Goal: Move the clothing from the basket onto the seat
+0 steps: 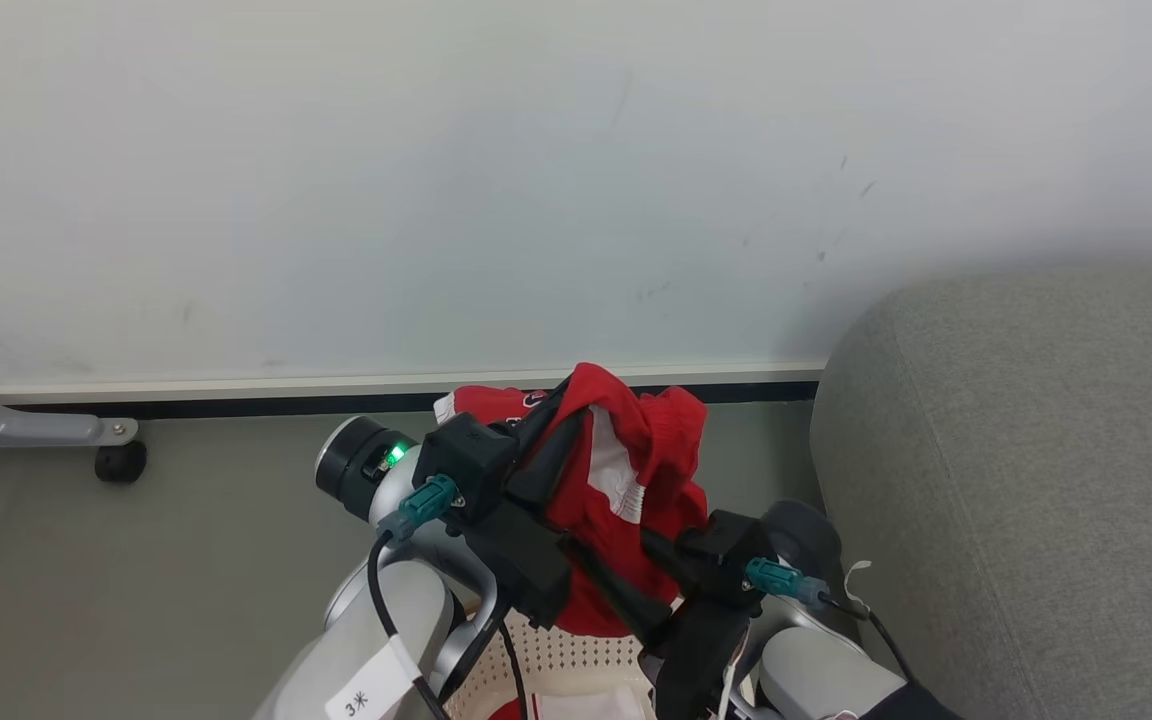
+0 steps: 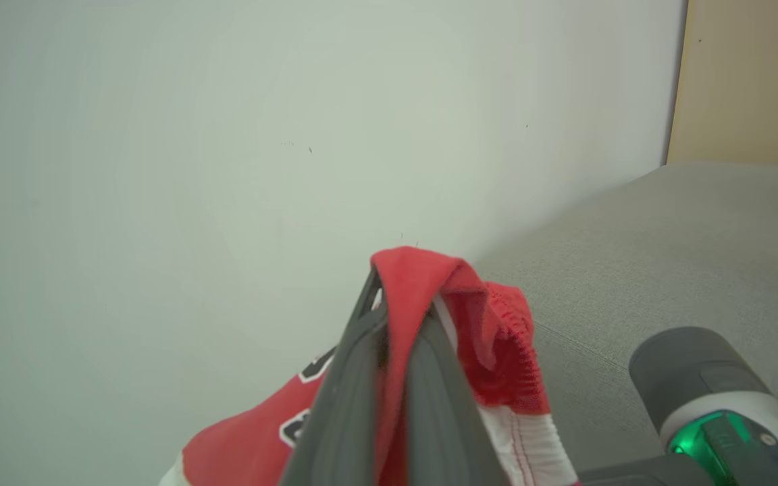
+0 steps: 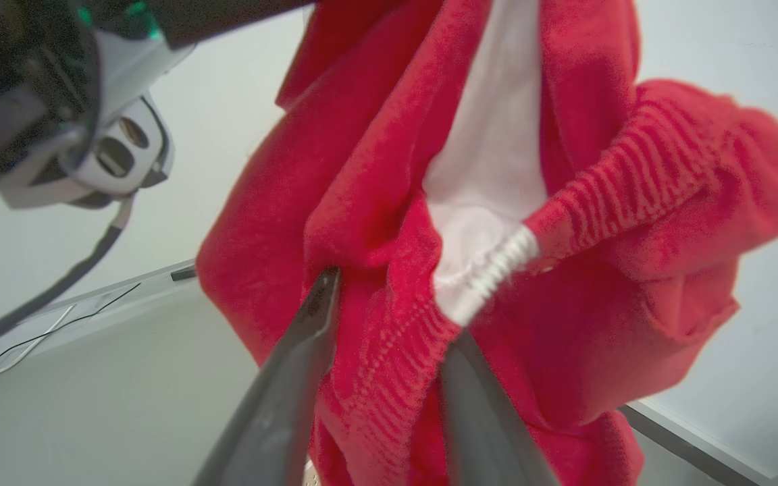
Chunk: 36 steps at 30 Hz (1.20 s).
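Note:
The red clothing [image 1: 636, 450] with white trim hangs bunched in the air above the basket [image 1: 561, 655], whose cream perforated wall shows at the bottom edge. My left gripper [image 1: 566, 392] is shut on the garment's top fold; in the left wrist view the cloth [image 2: 470, 310] drapes over the closed left gripper [image 2: 396, 304]. Lower down, my right gripper [image 1: 626, 590] reaches into the hanging cloth. In the right wrist view the right gripper [image 3: 389, 331] has its jaws apart, with a fold of the red clothing [image 3: 375, 202] between them. The grey seat [image 1: 1016, 480] lies to the right.
A white wall with a dark skirting strip [image 1: 236, 405] stands close behind. A grey metal leg on a black caster [image 1: 121, 462] sits on the floor at far left. More red and white cloth [image 1: 576, 708] lies in the basket.

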{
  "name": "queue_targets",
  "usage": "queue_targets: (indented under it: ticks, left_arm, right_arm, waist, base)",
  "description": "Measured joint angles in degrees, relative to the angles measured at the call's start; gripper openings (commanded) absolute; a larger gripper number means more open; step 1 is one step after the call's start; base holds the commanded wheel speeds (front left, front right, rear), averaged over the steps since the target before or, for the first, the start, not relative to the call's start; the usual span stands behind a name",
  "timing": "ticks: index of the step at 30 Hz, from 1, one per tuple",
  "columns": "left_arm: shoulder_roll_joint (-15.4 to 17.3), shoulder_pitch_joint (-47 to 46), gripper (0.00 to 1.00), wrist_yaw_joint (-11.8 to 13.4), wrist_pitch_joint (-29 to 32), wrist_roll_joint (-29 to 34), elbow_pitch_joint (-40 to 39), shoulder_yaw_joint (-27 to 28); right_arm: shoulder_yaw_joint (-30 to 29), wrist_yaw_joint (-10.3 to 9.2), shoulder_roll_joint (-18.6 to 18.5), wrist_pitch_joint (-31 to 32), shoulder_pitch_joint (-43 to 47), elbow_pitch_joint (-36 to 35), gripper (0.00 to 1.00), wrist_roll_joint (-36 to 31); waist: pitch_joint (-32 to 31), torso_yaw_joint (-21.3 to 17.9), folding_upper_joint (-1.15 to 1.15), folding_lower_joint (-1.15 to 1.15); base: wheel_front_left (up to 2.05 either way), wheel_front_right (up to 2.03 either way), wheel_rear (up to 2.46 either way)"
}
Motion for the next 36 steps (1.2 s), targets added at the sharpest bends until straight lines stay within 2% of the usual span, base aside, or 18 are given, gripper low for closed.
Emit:
queue_targets:
  ticks: [1,2,6,9,11,12,13,21,26,36]
  left_arm:
    - [0.0,0.1,0.00,0.0,0.1,-0.4,-0.1,0.1]
    - [0.0,0.1,0.00,0.1,0.3,-0.6,-0.3,0.2]
    - [0.6,1.4,0.00,1.3,0.5,-1.1,-0.6,1.5]
    - [1.5,2.6,0.32,1.7,1.0,-1.7,-0.6,2.6]
    - [1.8,3.2,0.60,2.0,1.0,-1.9,-0.5,3.0]
    - [1.8,3.5,0.76,2.0,1.0,-2.1,-0.5,3.2]
    - [1.8,3.7,1.00,2.1,1.0,-2.1,-0.5,3.4]
    - [2.0,6.1,1.00,3.5,0.4,-2.7,-0.3,4.5]
    - [1.8,7.8,1.00,3.6,-0.5,-3.7,-0.5,4.4]
    - [1.5,11.9,1.00,3.5,-2.1,-4.1,-2.1,2.9]
  right_arm:
    - [0.1,0.00,0.0,0.0,-0.2,0.0,0.12,0.8]
    - [0.2,0.00,0.0,0.0,-0.5,-0.1,0.00,1.3]
    - [0.7,0.00,-0.7,0.0,-1.3,-0.7,0.00,2.8]
    - [0.3,0.00,-1.7,0.0,-2.3,-1.8,0.00,4.4]
    - [-0.5,0.00,-2.5,0.0,-3.0,-2.2,0.00,5.0]
    - [-1.0,0.00,-3.0,0.0,-3.2,-2.5,0.00,5.3]
    - [-1.5,0.00,-3.5,0.0,-3.3,-2.8,0.00,5.5]
    - [-7.5,0.00,-7.5,0.0,-4.1,-4.5,0.00,6.1]
    - [-10.1,-0.12,-10.3,0.0,-4.1,-6.2,0.00,6.1]
    - [-13.8,-3.74,-15.9,0.0,-2.2,-11.8,0.00,4.4]
  waist:
    - [0.1,0.0,0.00,0.00]
    - [0.2,0.0,0.00,0.00]
    - [0.4,-0.3,0.00,0.00]
    - [0.6,-1.0,0.00,0.00]
    - [0.7,-1.5,0.00,0.00]
    - [0.8,-1.8,0.00,0.00]
    - [0.8,-2.1,0.00,0.00]
    - [1.0,-4.9,0.00,0.00]
    - [1.0,-6.9,0.00,0.00]
    - [0.8,-12.3,0.00,-0.01]
  base:
    - [0.00,0.00,0.00]
    - [0.00,0.00,0.00]
    - [0.00,0.00,0.00]
    - [0.00,0.00,0.00]
    - [0.00,0.00,0.00]
    - [0.00,0.00,0.00]
    - [0.00,0.00,0.00]
    - [0.00,0.00,0.00]
    - [0.00,0.00,0.00]
    - [0.00,0.00,0.00]
